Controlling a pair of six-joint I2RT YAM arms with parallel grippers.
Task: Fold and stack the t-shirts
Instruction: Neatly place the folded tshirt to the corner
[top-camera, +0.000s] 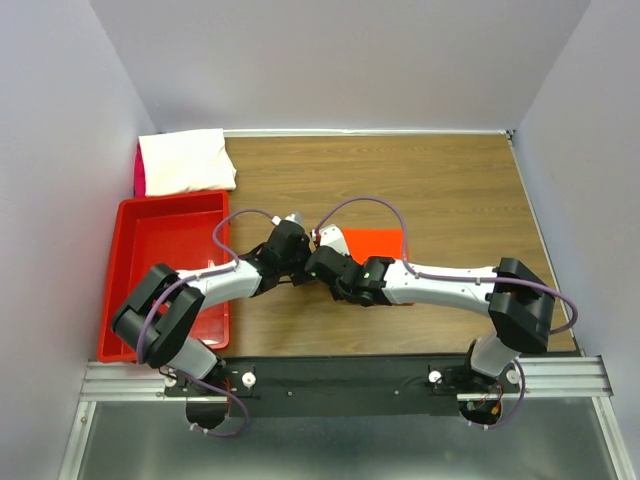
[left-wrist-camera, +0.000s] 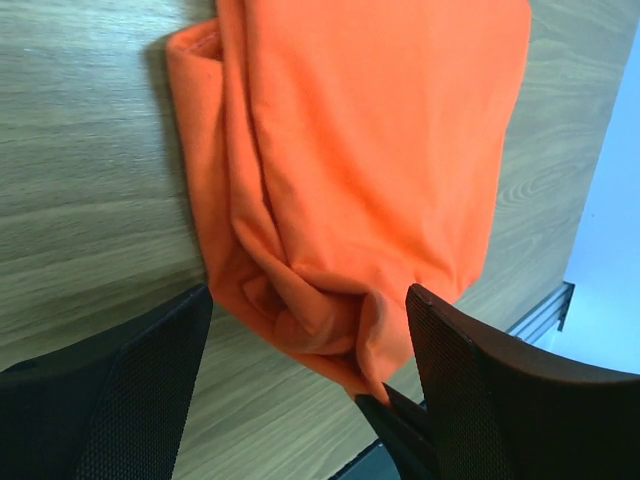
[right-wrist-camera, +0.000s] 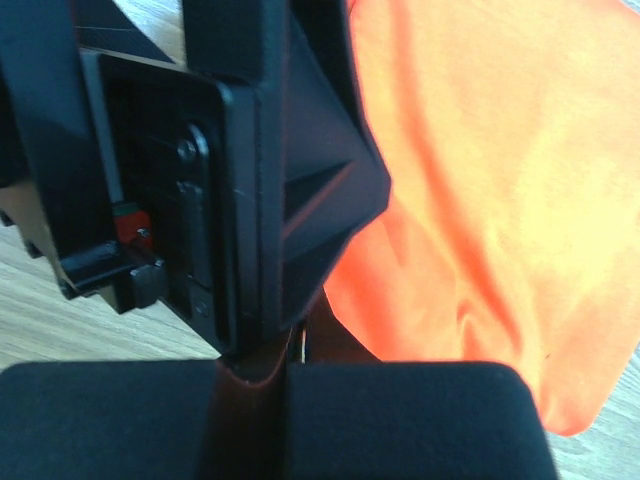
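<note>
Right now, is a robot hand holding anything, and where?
The right gripper pinches the orange t-shirt by its bunched end; the left gripper is open, holding nothing.

— Where's the left arm (top-camera: 230, 283)?

— Elbow folded back near its base, forearm reaching in towards the middle. Its end effector (left-wrist-camera: 310, 292) points down, and the two dark mesh-textured fingers (left-wrist-camera: 140, 390) stand wide apart with nothing gripped between them.

— And the right arm (top-camera: 440, 285)?

— Elbow bent out to its own side, white forearm running low across to meet the left one. The two wrists sit just beside each other, nearly touching.

— State of the right end effector (right-wrist-camera: 285, 372)?

— Fingers pressed together, pinching a gathered edge of the orange t-shirt (left-wrist-camera: 380, 150) at their tips. The left wrist's housing fills much of the right wrist camera's view.
</note>
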